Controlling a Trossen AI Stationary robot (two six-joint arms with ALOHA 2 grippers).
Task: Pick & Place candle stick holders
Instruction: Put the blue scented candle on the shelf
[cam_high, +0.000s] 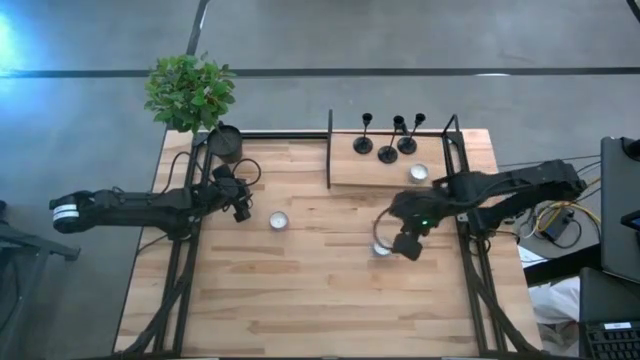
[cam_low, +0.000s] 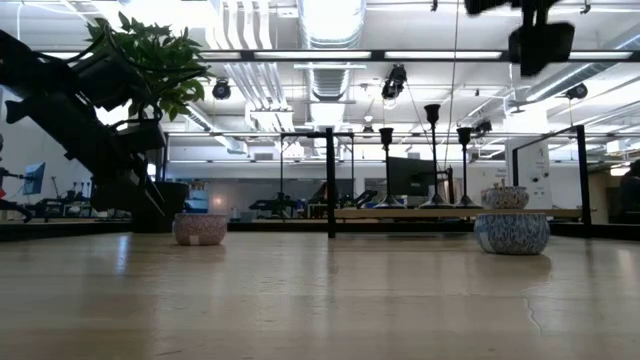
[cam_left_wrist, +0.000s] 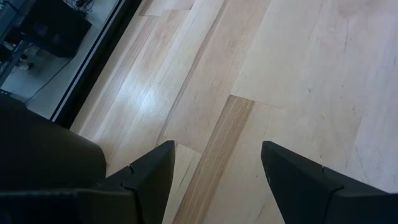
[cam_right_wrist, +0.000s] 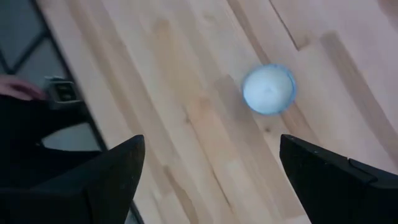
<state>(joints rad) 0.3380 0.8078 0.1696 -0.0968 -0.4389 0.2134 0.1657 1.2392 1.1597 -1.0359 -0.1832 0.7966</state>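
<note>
Holders (cam_high: 387, 137) stand on your shelf (cam_high: 352, 170); right gripper (cam_high: 405, 246) released over a candle (cam_right_wrist: 268, 89), left gripper (cam_high: 240, 207) released too.

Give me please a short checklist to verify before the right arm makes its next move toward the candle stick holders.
1. Right gripper open and empty: ok, fingers wide apart, nothing between them.
2. Three candle stick holders upright on the raised shelf: ok.
3. Right gripper lined up with a holder: not ok, it hangs above the small white candle cup on the table, well short of the shelf.
4. Second white candle cup on the shelf near the holders: not ok, it may obstruct.
5. Left gripper out of the way: ok, open, near the potted plant.
</note>
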